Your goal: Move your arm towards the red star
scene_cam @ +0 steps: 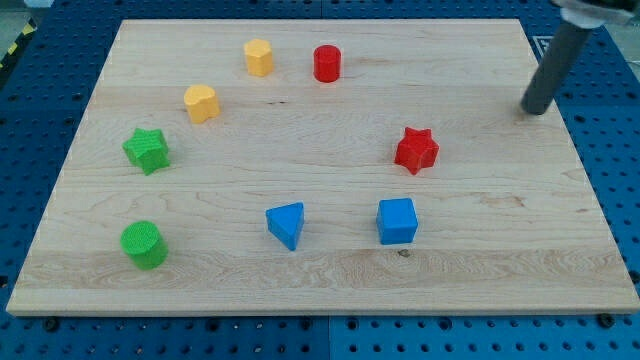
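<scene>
The red star (416, 150) lies right of the board's middle. My tip (535, 109) rests on the board near the right edge, up and to the right of the red star, well apart from it. The rod rises toward the view's top right corner. No block touches the tip.
A red cylinder (327, 63) and a yellow block (259, 57) sit near the top. A yellow heart-like block (201, 103), a green star (147, 150) and a green cylinder (144, 245) are at the left. A blue triangle (287, 224) and a blue cube (397, 221) sit low, below the red star.
</scene>
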Available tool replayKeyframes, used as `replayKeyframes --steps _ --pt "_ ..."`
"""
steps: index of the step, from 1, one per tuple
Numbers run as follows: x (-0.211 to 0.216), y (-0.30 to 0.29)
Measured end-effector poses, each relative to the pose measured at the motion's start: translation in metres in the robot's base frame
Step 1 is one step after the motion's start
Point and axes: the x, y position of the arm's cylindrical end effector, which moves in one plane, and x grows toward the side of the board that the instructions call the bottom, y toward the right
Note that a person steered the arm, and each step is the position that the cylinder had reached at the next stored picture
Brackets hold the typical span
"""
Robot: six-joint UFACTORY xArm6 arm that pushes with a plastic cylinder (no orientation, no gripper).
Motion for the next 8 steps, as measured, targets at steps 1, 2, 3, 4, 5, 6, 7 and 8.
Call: replayKeyframes --steps 1,2,3,4,5,6,7,8 --pt "0.039 -0.028" --pt "0.065 -0.028" --pt "0.065 -0.028" --pt "0.068 -0.065" --pt "0.068 -0.081" --pt "0.068 -0.081" --pt "0.086 -0.066" --pt "0.096 -0.098"
